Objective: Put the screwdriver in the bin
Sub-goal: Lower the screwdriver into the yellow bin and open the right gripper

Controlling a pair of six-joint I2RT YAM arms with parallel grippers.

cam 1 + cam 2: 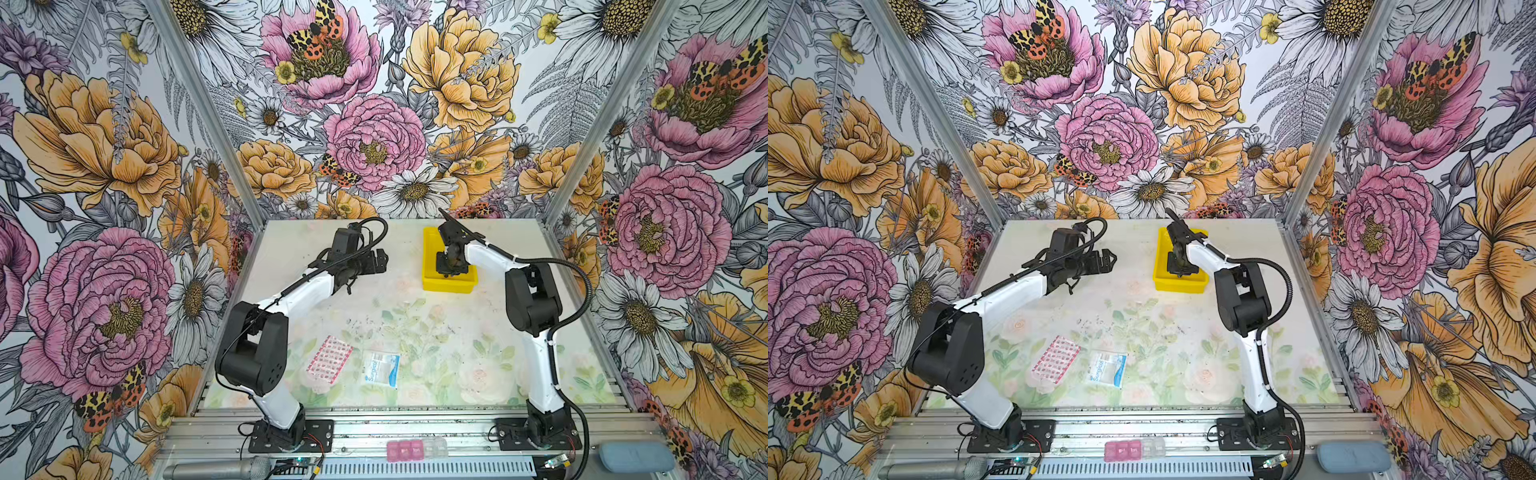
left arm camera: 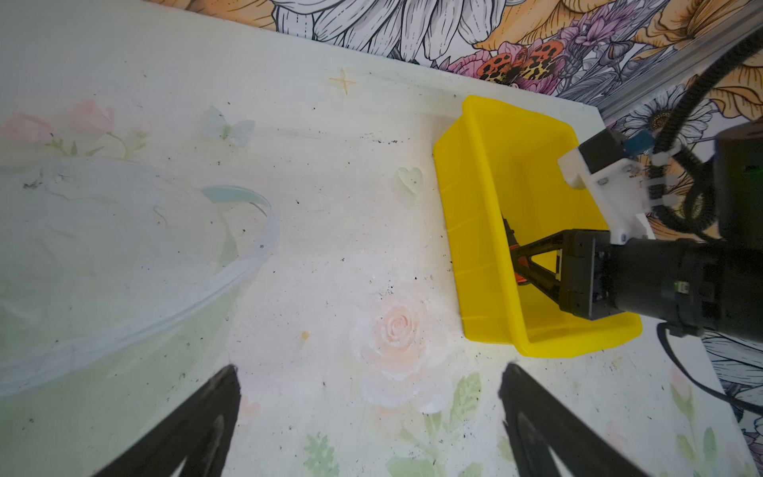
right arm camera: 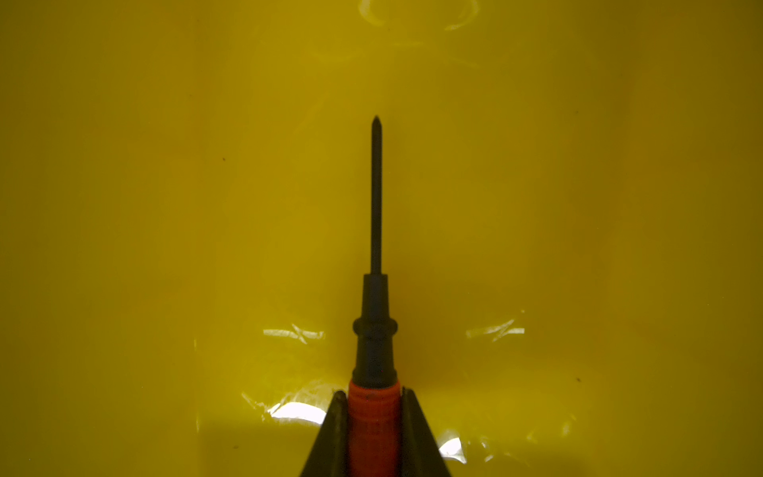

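Observation:
The yellow bin (image 1: 449,286) (image 1: 1179,286) stands at the back of the table, right of the middle. My right gripper (image 1: 449,270) (image 1: 1179,270) reaches down inside it, and its body hides the screwdriver in both top views. The right wrist view shows the gripper (image 3: 373,394) shut on the orange-red handle of the screwdriver (image 3: 375,330), whose thin dark shaft lies over the bin's floor (image 3: 165,206). From the left wrist, a bit of orange screwdriver (image 2: 519,264) shows between those fingers inside the bin (image 2: 479,231). My left gripper (image 2: 369,367) (image 1: 380,262) is open and empty, left of the bin.
A red blister pack (image 1: 329,359) and a white-blue packet (image 1: 381,368) lie near the table's front. On the front rail sit a pink pill box (image 1: 405,451), a microphone (image 1: 216,471) and a grey-blue case (image 1: 636,457). Flowered walls enclose three sides.

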